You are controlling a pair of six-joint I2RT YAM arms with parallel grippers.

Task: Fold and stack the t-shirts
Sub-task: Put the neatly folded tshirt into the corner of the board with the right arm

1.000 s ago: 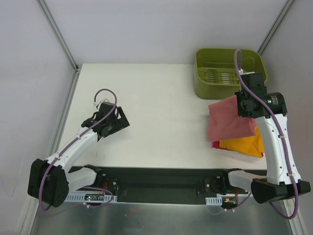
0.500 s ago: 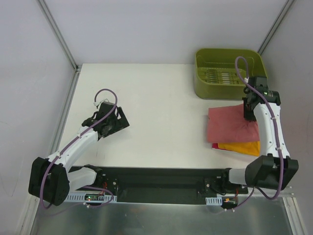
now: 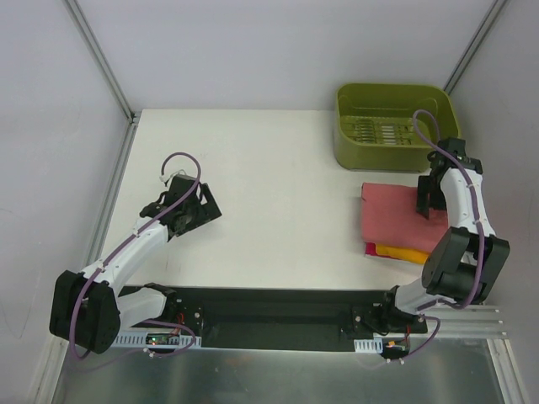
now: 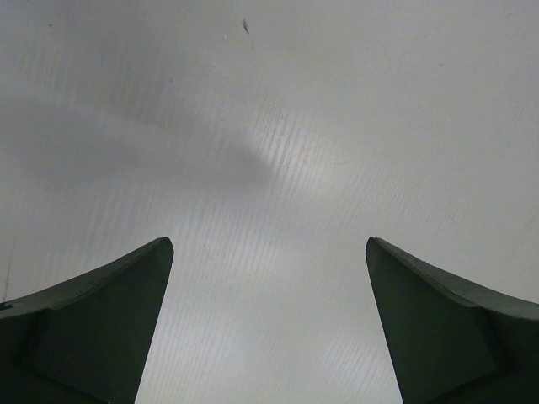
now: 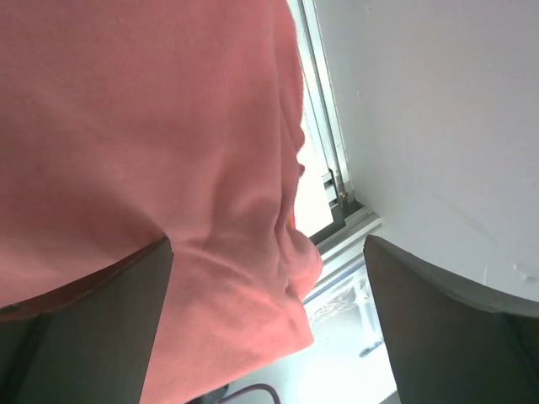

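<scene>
Your right gripper (image 3: 424, 202), jaws spread, hovers over the salmon t-shirt (image 3: 390, 217), apparently having settled it atop the orange t-shirt (image 3: 402, 253) at the near right, while your left gripper (image 3: 202, 210) hangs released.

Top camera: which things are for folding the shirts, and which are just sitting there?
For the job: salmon t-shirt, top of the pile; orange t-shirt under it; magenta t-shirt, just an edge showing.
Just sitting there: green tub behind the pile; left gripper, open, far from the shirts.
</scene>
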